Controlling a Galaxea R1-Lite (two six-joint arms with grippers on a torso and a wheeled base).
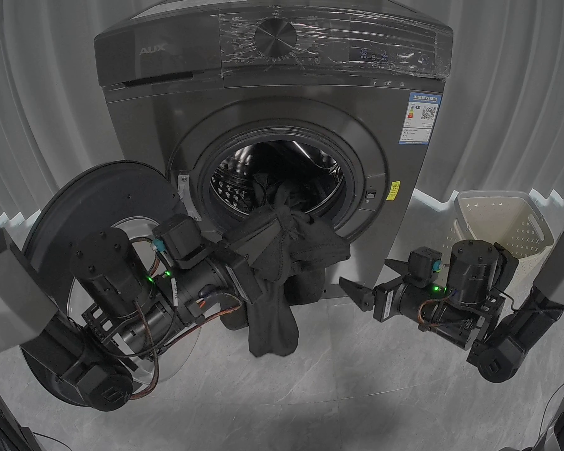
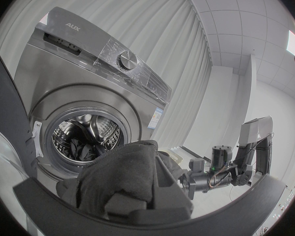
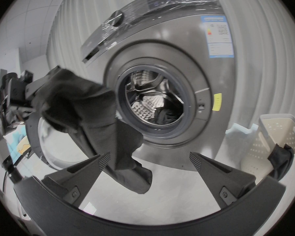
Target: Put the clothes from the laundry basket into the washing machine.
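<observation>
The left gripper [image 1: 264, 240], clamped on the garment [image 1: 272, 321] that hangs lengthwise toward 6 o'clock, is the nearer to the drum [image 1: 235, 186], which lies at 12 o'clock from it; the right gripper [image 1: 371, 278] stands wide open, empty.

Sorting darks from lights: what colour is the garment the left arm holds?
The garment is plain black, clearest in the head view.
</observation>
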